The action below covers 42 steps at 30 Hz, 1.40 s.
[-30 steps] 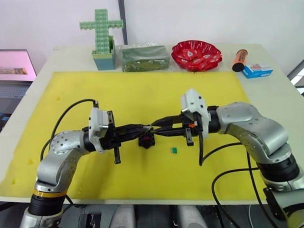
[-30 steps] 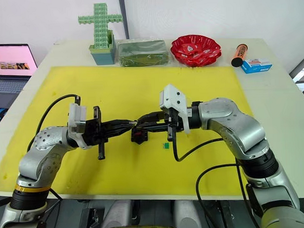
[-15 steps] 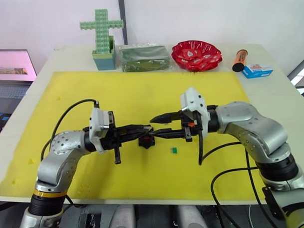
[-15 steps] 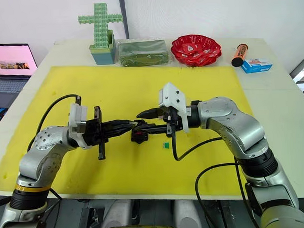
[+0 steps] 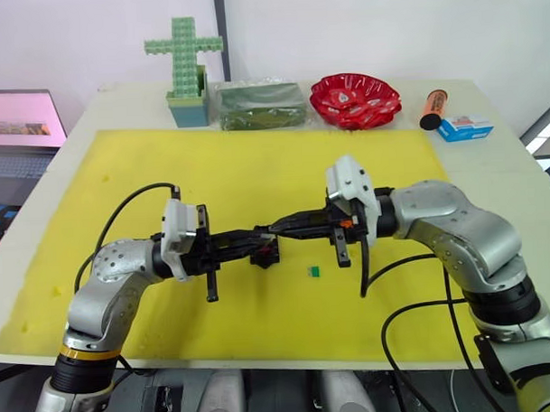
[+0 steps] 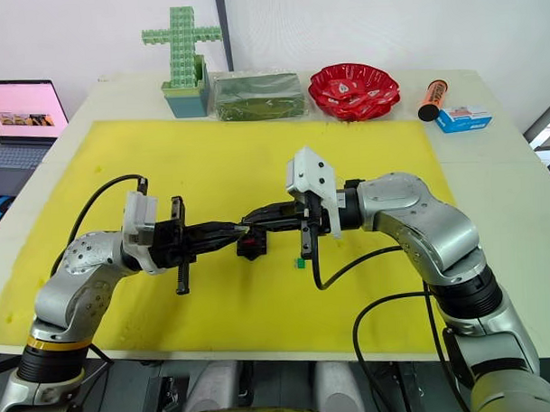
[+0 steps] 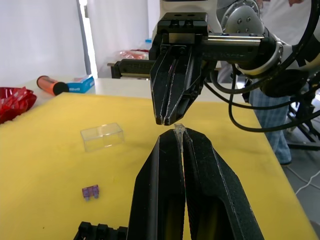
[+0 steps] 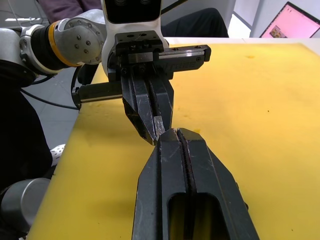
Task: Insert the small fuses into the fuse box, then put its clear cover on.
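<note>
Fuses lay scattered on the yellow mat (image 5: 256,184): a green fuse (image 5: 314,271) near the black fuse box (image 5: 265,255), a purple fuse (image 7: 90,191) near the clear cover (image 7: 102,136). The left gripper (image 7: 179,131) pinched a pale grey-white fuse (image 7: 179,129) at its tips. The right gripper (image 8: 172,132), fingers pressed together, met it tip to tip above the fuse box.

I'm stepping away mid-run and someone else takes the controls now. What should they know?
Left gripper: shut on a pale fuse, held above the yellow mat.
Right gripper: shut, tip to tip with the left; whether it also grips that fuse is unclear.
Fuse box: on the mat just beneath both tips.
Loose on the mat: purple fuse, green fuse, clear cover.
Done: a red fuse seems seated.
Left: insert the other fuses, then fit the cover.
</note>
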Tool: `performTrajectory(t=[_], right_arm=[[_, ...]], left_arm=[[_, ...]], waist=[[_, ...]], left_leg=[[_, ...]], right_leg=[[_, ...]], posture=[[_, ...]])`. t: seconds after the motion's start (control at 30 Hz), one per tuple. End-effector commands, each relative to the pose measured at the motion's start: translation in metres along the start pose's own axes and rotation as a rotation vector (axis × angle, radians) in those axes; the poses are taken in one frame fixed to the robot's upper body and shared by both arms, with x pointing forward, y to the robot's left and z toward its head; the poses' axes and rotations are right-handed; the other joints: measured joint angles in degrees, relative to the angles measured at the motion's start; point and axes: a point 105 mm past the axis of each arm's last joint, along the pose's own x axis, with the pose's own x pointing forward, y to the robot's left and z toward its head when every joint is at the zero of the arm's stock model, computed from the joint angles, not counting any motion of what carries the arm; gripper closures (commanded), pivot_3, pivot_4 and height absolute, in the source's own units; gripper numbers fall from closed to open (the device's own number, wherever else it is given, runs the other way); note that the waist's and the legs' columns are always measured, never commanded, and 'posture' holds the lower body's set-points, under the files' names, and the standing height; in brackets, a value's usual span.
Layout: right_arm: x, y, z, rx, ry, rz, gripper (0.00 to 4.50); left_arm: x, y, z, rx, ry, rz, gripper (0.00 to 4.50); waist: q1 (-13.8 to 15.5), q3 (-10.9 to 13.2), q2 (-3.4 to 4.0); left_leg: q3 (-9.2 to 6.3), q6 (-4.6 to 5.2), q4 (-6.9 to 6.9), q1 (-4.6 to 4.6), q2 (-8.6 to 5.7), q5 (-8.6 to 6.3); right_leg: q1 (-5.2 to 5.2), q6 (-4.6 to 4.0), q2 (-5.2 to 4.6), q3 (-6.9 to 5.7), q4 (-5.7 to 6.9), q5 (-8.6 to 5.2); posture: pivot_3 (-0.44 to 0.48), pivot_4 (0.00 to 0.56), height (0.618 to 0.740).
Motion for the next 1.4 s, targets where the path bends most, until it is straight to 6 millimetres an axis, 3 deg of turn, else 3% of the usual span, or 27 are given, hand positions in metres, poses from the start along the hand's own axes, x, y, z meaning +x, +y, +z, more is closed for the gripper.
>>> performTrajectory(t=[0.03,0.13,0.23,0.73,0.83,0.9,1.4], right_arm=[[-0.005,0.002,0.015,-0.036,-0.025,0.008,4.46],[-0.008,0.002,0.016,-0.032,-0.023,0.013,3.87],[-0.009,0.003,0.012,-0.041,-0.002,0.015,2.97],[-0.003,0.006,0.006,-0.047,0.002,0.028,2.97],[-0.004,0.006,0.007,-0.048,0.001,0.026,3.48],[-0.004,0.006,0.007,-0.049,0.002,0.026,4.11],[-0.003,0.007,0.006,-0.048,0.005,0.034,4.11]], left_arm=[[0.000,-0.001,0.005,0.036,-0.013,-0.009,4.50],[-0.001,0.001,0.004,0.038,-0.007,0.004,4.50],[-0.001,0.001,0.005,0.041,-0.008,0.003,4.50],[0.004,0.000,0.007,0.048,-0.012,-0.008,4.50],[0.003,-0.001,0.006,0.045,-0.010,-0.008,4.50],[0.003,-0.001,0.006,0.044,-0.010,-0.009,4.50],[0.005,-0.001,0.007,0.043,-0.016,-0.015,4.50]], waist=[[0.00,0.00,0.00],[0.04,0.00,0.00],[-0.02,0.00,0.00],[0.00,0.00,0.00],[0.00,0.00,0.00],[0.00,0.00,0.00],[0.00,0.00,0.00]], left_leg=[[0.00,0.00,0.00,0.00,0.00,0.00],[0.00,0.00,0.01,0.00,0.00,0.00],[0.00,0.00,0.01,0.01,0.00,0.00],[-0.01,0.00,0.03,0.02,0.00,0.00],[-0.01,0.00,0.03,0.02,0.00,0.00],[-0.01,0.00,0.03,0.02,0.00,0.00],[-0.02,0.00,0.04,0.02,0.00,0.00]], right_leg=[[0.00,0.00,0.00,0.00,0.00,0.00],[0.00,0.00,0.00,0.00,0.01,0.00],[0.00,0.00,0.00,0.00,0.02,0.00],[0.00,0.03,0.00,0.00,0.09,-0.01],[0.00,0.03,0.01,0.00,0.09,0.00],[0.00,0.03,0.01,0.00,0.09,0.00],[0.00,0.04,0.01,-0.01,0.10,0.00]], posture=[[0.000,0.150,0.740],[0.000,0.150,0.740],[0.000,0.150,0.740],[0.000,0.150,0.740],[0.000,0.150,0.740],[0.000,0.150,0.740],[0.000,0.150,0.740]])
